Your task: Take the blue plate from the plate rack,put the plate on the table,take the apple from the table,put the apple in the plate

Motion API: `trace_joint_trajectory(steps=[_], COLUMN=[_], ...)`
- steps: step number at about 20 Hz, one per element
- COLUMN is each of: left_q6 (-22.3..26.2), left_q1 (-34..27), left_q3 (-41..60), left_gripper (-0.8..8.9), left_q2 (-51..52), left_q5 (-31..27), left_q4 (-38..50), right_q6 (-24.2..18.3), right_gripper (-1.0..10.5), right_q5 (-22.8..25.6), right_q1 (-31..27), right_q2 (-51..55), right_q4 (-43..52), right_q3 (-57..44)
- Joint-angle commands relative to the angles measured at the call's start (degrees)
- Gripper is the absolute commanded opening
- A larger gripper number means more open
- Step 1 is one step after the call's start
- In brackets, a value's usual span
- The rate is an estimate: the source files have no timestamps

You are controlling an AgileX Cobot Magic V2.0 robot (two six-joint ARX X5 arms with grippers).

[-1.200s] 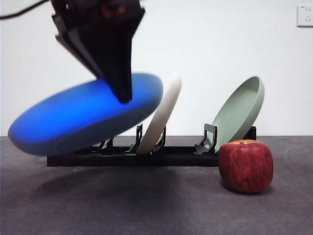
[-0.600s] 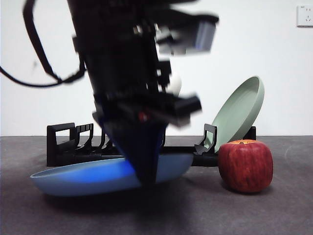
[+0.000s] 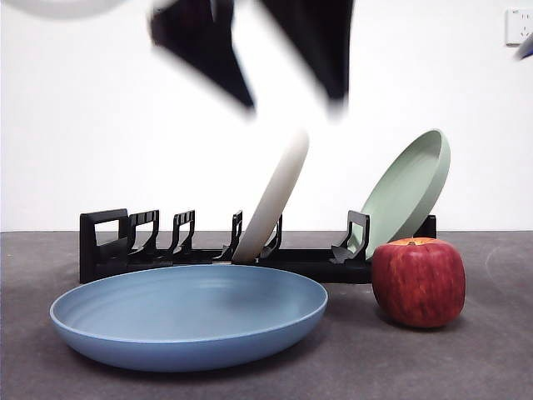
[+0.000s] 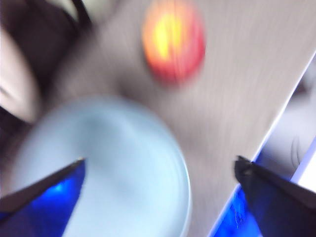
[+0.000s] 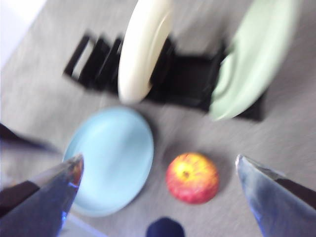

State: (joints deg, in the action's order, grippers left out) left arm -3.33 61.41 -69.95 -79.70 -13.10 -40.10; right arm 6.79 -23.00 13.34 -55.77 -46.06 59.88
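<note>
- blue plate lies flat on the table, right way up, in front of the plate rack; nothing in it, nothing gripping it
- also in left wrist view, blurred, between that arm's jaws but well below them; in right wrist view it sits on the table beside the apple
- apple stands on the table, stem dimple up, just beside the blue plate's rim but apart from it; yellow-orange patch shows in both wrist views
- apple is just in front of the rack's end that holds the pale green plate; whether it touches the rack, cannot tell
- rack holds two plates on edge: cream-white plate about mid-rack, pale green plate at the apple end, both leaning; slots at the loop end are unoccupied
- left gripper is above the blue plate, jaws spread wide, holding nothing; view heavily motion-blurred
- front view shows two dark blurred jaw tips at the top, above the rack, clear of every plate; matches the left gripper
- right gripper is high over the table looking down at rack, plate and apple; jaws spread wide, holding nothing
- white wall behind; socket at the upper corner
</note>
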Motion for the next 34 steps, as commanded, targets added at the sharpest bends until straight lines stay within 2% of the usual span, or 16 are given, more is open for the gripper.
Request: trace_joint_trajectory(steps=[1, 5, 8, 11, 15, 22, 23, 24, 27, 32, 34], left_q6=[-0.37, 1.31, 1.92, 2.05, 1.9, 1.53, 1.53, 1.51, 1.53, 1.6, 1.6], left_q1=[-0.04, -0.87, -1.95, -2.38, -2.38, -2.38, -2.38, -2.38, -2.38, -2.38, -2.38], left_q3=[-4.72, -13.4, -17.53, -18.67, -18.67, -18.67, -18.67, -18.67, -18.67, -18.67, -18.67], left_gripper=[5.34, 5.33, 5.33, 5.32, 5.31, 5.31, 5.3, 5.3, 5.3, 5.31, 5.3], left_q2=[5.88, 14.01, 18.78, 23.08, 26.25, 26.71, 26.71, 26.71, 26.71, 26.71, 26.71], left_q5=[-3.93, -16.11, -24.9, -30.56, -33.46, -35.15, -35.19, -35.28, -35.36, -36.59, -38.95], left_q4=[-1.55, -7.26, -10.64, -12.37, -15.23, -19.8, -19.96, -20.04, -20.44, -20.7, -20.7], right_q6=[-1.75, -3.85, -3.91, -4.2, -4.35, -4.31, -3.89, -3.1, -2.14, -2.1, -2.1], right_gripper=[6.6, 6.6, 6.6, 6.6, 6.6, 6.6, 6.2, 5.1, -0.3, -0.1, -0.1], right_q5=[4.59, 15.54, 18.43, 21.68, 21.9, 21.62, 21.64, 21.75, 21.68, 21.88, 21.88], right_q1=[5.01, 13.11, 16.5, 18.16, 18.34, 18.36, 18.34, 18.36, 18.88, 20.09, 22.14], right_q2=[-5.22, -15.89, -22.1, -28.46, -35.85, -46.05, -47.01, -47.45, -47.41, -45.86, -42.77], right_q4=[-2.1, -7.41, -7.37, -6.93, -5.31, -5.33, -5.64, -5.88, -5.86, -5.92, -6.1], right_q3=[2.32, 8.2, 9.05, 9.05, 9.05, 9.05, 9.05, 9.05, 9.05, 9.11, 9.97])
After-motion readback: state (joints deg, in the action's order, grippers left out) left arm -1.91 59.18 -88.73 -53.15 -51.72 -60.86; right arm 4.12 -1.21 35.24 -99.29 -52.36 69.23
